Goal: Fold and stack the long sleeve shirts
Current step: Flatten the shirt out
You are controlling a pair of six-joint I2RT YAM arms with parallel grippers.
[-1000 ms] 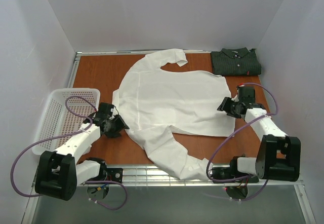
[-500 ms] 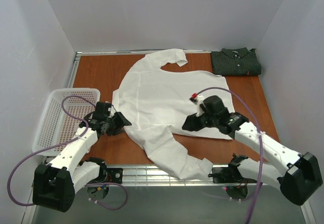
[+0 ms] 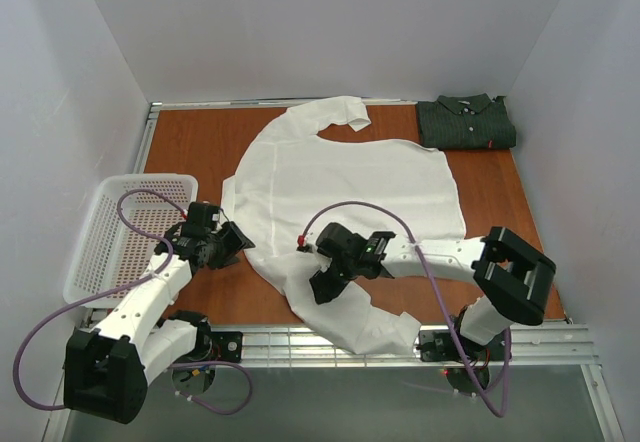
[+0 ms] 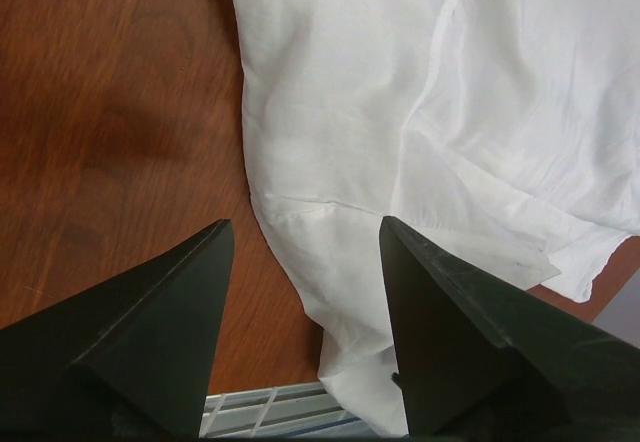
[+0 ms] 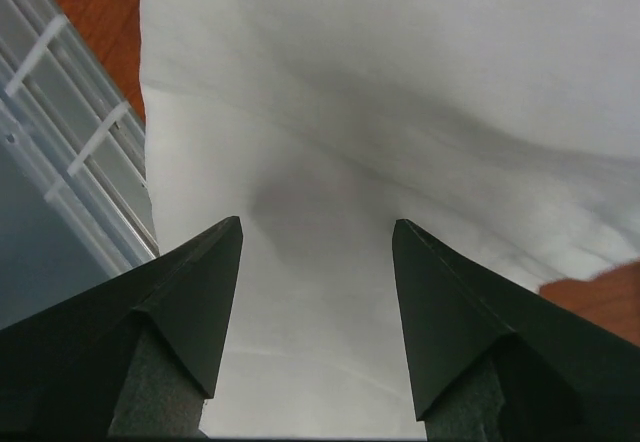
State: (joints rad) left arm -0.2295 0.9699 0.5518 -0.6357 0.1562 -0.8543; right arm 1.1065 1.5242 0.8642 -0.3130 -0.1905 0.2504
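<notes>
While the white shirt (image 3: 340, 187) lies spread open across the middle of the table (image 3: 195, 152), the dark striped shirt (image 3: 466, 123) sits folded in the far right corner, well apart from it. One white sleeve is doubled over at the far edge of the shirt. The other trails toward the near edge and runs out over the metal grate (image 3: 270, 340) there. The left gripper (image 3: 236, 243) hovers at the left edge of the white shirt, its jaws partly open over bare wood and the cloth's hem, gripping nothing. The right gripper (image 3: 322, 286) reaches across to the near sleeve, low over the cloth, its jaws likewise partly open and holding nothing. A white mesh basket (image 3: 145, 178) stands at the left, beside the left arm.
</notes>
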